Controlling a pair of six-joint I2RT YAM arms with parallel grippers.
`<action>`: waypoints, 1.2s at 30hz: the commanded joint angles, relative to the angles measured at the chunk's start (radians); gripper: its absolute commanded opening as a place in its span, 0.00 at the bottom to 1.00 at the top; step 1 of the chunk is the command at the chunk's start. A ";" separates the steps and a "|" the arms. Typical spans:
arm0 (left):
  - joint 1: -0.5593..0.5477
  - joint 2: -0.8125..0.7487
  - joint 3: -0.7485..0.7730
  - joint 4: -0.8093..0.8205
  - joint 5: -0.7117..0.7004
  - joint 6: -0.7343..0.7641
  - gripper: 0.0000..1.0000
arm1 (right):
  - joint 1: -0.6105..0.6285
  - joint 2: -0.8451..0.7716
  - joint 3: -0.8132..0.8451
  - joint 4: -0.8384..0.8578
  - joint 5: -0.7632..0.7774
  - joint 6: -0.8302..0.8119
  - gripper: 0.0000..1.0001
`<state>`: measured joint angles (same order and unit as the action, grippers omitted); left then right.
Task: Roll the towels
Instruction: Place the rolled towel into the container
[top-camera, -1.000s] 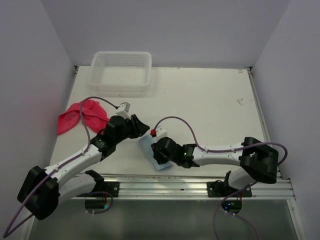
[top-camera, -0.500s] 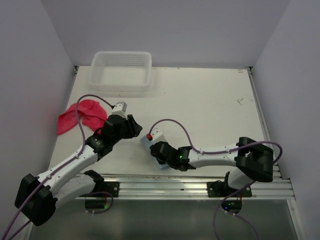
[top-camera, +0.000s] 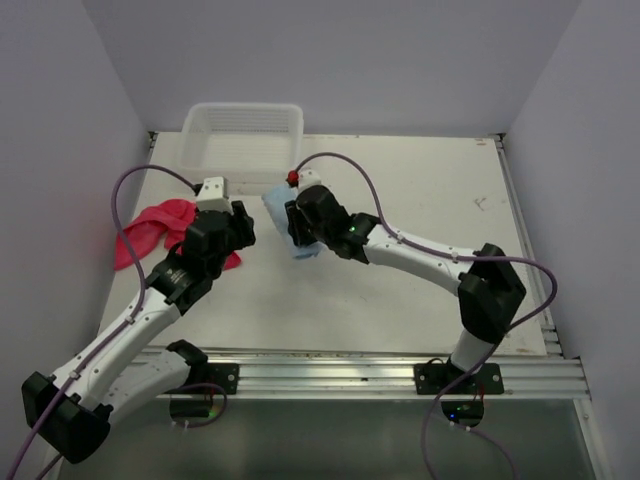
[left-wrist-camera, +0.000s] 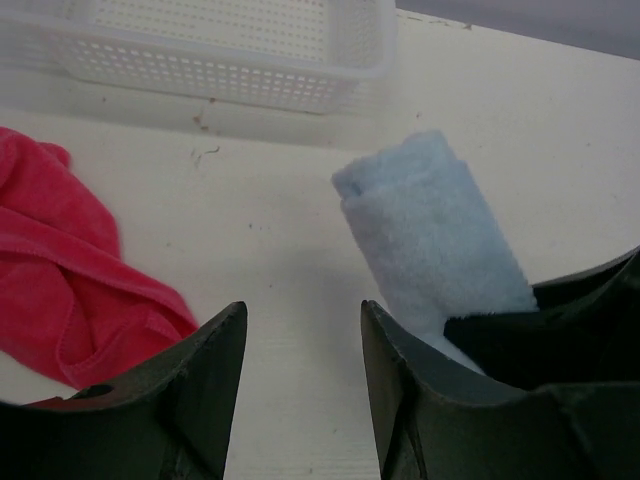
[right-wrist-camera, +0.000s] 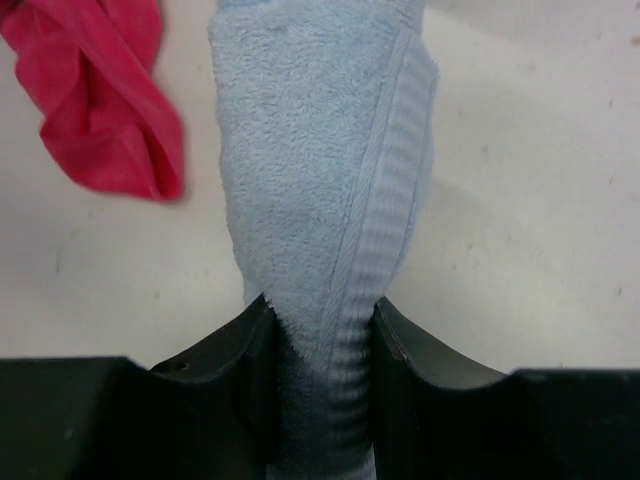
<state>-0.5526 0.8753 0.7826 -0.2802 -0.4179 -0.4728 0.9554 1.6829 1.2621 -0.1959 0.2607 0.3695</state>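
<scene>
The light blue towel (top-camera: 277, 207) is rolled into a tube and pinched between the fingers of my right gripper (top-camera: 296, 226), just in front of the basket. In the right wrist view the blue roll (right-wrist-camera: 320, 170) fills the gap of that gripper (right-wrist-camera: 320, 312). The pinkish-red towel (top-camera: 150, 230) lies crumpled at the table's left side. My left gripper (top-camera: 240, 226) hovers between the two towels, open, with only bare table between its jaws (left-wrist-camera: 300, 315). The left wrist view has the red towel (left-wrist-camera: 70, 290) on its left and the blue roll (left-wrist-camera: 430, 230) on its right.
A clear plastic basket (top-camera: 242, 172) stands at the back left, close behind the blue roll; its perforated wall (left-wrist-camera: 220, 80) also runs along the top of the left wrist view. White walls close in the table on three sides. A metal rail (top-camera: 340, 372) runs along the near edge.
My right gripper carried the blue roll from the near edge up to just before the basket. The left gripper moved back and left toward the red towel, its jaws widening.
</scene>
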 joint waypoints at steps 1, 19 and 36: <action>0.016 0.033 0.053 -0.048 -0.056 0.060 0.54 | -0.059 0.087 0.204 -0.036 -0.095 -0.060 0.00; 0.077 0.146 0.038 -0.025 0.003 0.128 0.57 | -0.300 0.825 1.280 -0.013 -0.195 0.068 0.00; 0.115 0.191 0.044 -0.007 0.074 0.122 0.57 | -0.336 0.951 1.317 0.127 -0.192 0.069 0.00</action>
<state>-0.4461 1.0630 0.8078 -0.3294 -0.3626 -0.3698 0.6273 2.6305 2.5248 -0.1310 0.0677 0.4416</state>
